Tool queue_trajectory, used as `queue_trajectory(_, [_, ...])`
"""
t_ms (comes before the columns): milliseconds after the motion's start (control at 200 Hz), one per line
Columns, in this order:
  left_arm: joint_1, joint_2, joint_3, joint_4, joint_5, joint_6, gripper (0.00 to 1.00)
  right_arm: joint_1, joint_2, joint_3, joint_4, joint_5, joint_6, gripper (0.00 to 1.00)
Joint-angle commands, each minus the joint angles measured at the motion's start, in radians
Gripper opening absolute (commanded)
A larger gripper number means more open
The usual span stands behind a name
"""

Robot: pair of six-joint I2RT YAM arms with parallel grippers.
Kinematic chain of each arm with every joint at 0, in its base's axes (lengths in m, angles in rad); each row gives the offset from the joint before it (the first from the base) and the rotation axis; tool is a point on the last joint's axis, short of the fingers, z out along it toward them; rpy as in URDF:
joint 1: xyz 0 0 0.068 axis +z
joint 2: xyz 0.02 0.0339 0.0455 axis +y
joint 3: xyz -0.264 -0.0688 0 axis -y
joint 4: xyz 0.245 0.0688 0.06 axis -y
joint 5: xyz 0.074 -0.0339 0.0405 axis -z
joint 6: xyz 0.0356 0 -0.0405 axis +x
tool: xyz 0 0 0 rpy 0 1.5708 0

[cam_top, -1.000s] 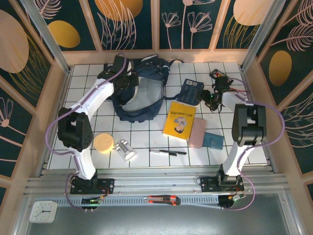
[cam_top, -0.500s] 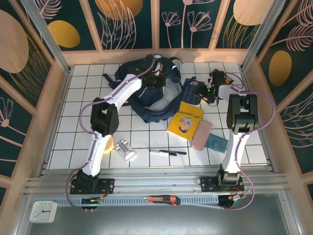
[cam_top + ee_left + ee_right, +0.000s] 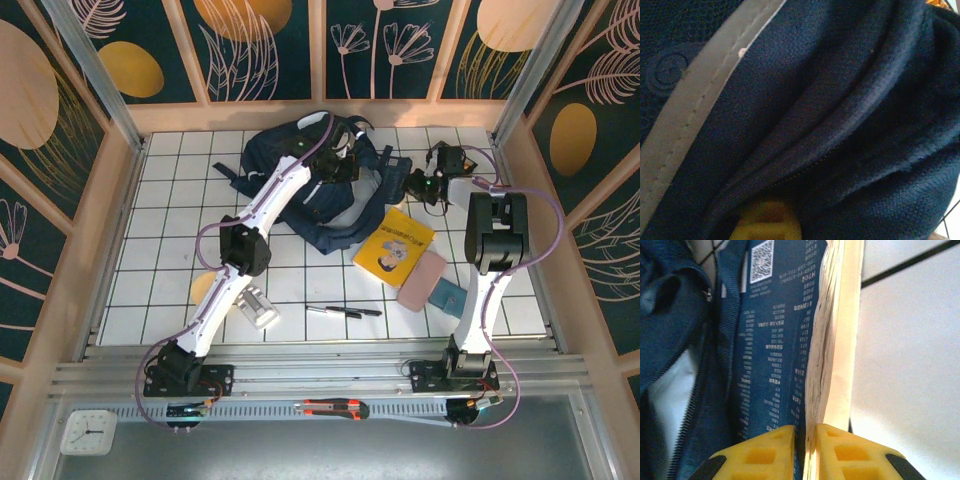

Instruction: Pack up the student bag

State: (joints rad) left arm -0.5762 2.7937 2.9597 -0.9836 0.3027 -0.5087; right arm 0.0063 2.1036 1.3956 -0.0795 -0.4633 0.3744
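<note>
The student bag (image 3: pixel 300 165), a big navy backpack, lies open at the back middle of the tiled table. My left gripper (image 3: pixel 343 166) reaches across it and is shut on its fabric near the opening. In the left wrist view the navy cloth (image 3: pixel 840 100) with its pale stripe (image 3: pixel 690 110) folds over one yellow fingertip (image 3: pixel 767 225). My right gripper (image 3: pixel 413 186) is closing on the edge of a blue book (image 3: pixel 393 180) beside the bag's right side. Its fingers (image 3: pixel 765 455) straddle the blue book (image 3: pixel 775 340) at the pages, right next to the bag's zipper edge (image 3: pixel 715 365).
A yellow book (image 3: pixel 398 248), a pink case (image 3: pixel 421 281) and a teal item (image 3: pixel 448 297) lie right of centre. A pen (image 3: pixel 345 311), a flat, boxy silver object (image 3: pixel 258 306) and a yellow sponge (image 3: pixel 204 287) sit toward the front. Wooden walls enclose the table.
The left gripper has swung right across the back, dragging the bag with it. The yellow book and pink case shifted right. The right jaws are closing onto the blue book.
</note>
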Motion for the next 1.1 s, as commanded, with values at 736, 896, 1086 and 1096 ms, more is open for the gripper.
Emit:
queue_trajectory(736, [0.027,-0.100,0.049,-0.216,-0.354,0.103,0.00,-0.005,-0.224,-0.051,-0.014,0.084,-0.016,0.00])
queue_trajectory(896, [0.028,-0.177,0.049,-0.261,-0.404,0.107,0.00,-0.032,-0.375,-0.081,0.035,0.044,0.005,0.00])
queue_trajectory(1086, [0.028,-0.230,0.049,-0.294,-0.432,0.090,0.00,-0.025,-0.486,-0.066,-0.052,-0.061,0.068,0.00])
queue_trajectory(1096, [0.028,-0.232,0.049,-0.294,-0.432,0.089,0.00,-0.023,-0.492,-0.065,-0.063,-0.063,0.072,0.00])
